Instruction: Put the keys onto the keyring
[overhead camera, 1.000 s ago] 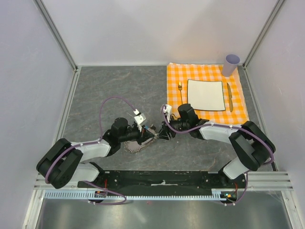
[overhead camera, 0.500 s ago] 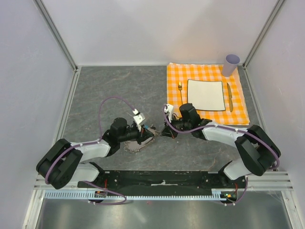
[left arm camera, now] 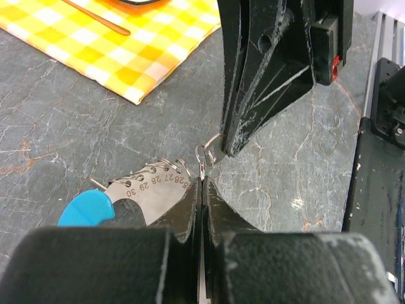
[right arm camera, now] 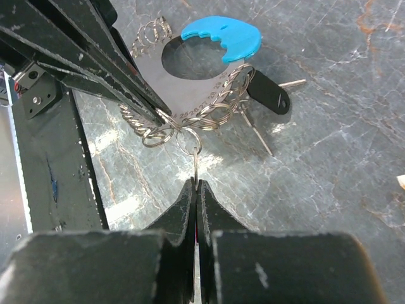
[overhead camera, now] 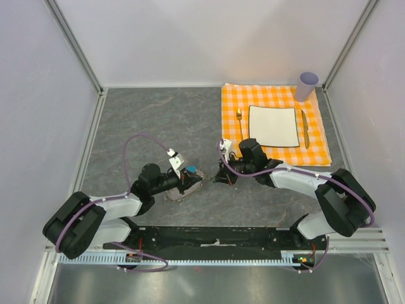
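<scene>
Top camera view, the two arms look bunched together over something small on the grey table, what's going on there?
Both arms are working on the keyring, a bundle of small rings with a blue tag and a black fob, near the front of the grey table. The left gripper is shut on one edge of the ring cluster. The right gripper, facing it tip to tip, is shut on one small ring that hangs from the cluster.

Left gripper (left arm camera: 202,185) pinches the keyring (left arm camera: 150,190); right gripper (left arm camera: 226,149) touching.
</scene>
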